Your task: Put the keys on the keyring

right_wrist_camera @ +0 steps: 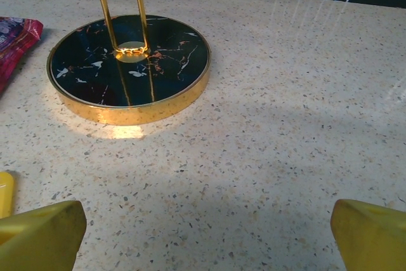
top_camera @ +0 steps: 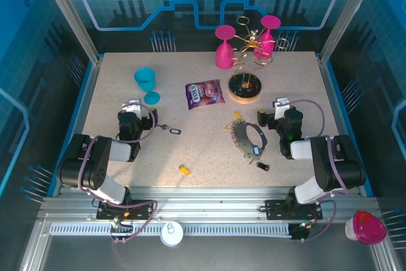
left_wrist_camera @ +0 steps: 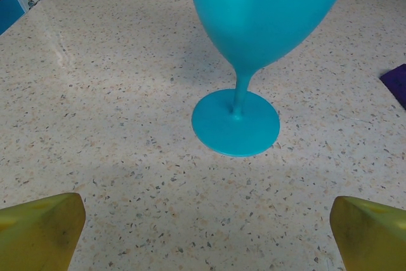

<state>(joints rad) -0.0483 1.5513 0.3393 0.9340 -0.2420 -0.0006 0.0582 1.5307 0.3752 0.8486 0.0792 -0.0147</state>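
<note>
While both arms sit low near the front of the speckled tabletop [top_camera: 114,74], nothing is held. The left gripper [left_wrist_camera: 206,230] has its yellow fingertips spread wide and faces the teal plastic goblet [left_wrist_camera: 236,118]. The right gripper [right_wrist_camera: 206,230] is just as wide apart and faces the round black-and-gold base of the gold wire glass rack [right_wrist_camera: 130,71]. The thin grey metal wire keyring [top_camera: 237,139] lies flat just left of the right gripper, in front of the rack. Small tagged keys are scattered about: a yellow-tagged key [top_camera: 238,115] at the ring's far edge, a blue-tagged key [top_camera: 255,151] at its near edge, a black-tagged key [top_camera: 262,166] just below that, an orange-tagged key [top_camera: 184,170] alone at centre front, and another black-tagged key [top_camera: 172,131] just right of the left gripper. Whether any key is already threaded cannot be told. The step in hand appears to be the first reach. You would do well to turn the right gripper down onto the ring's wire and steady it. Bring the left gripper down over its nearest key and pinch the plastic tag, not the thin metal, which would likely slip. Keep clear of the goblet and the purple snack packet [top_camera: 204,92].
</note>
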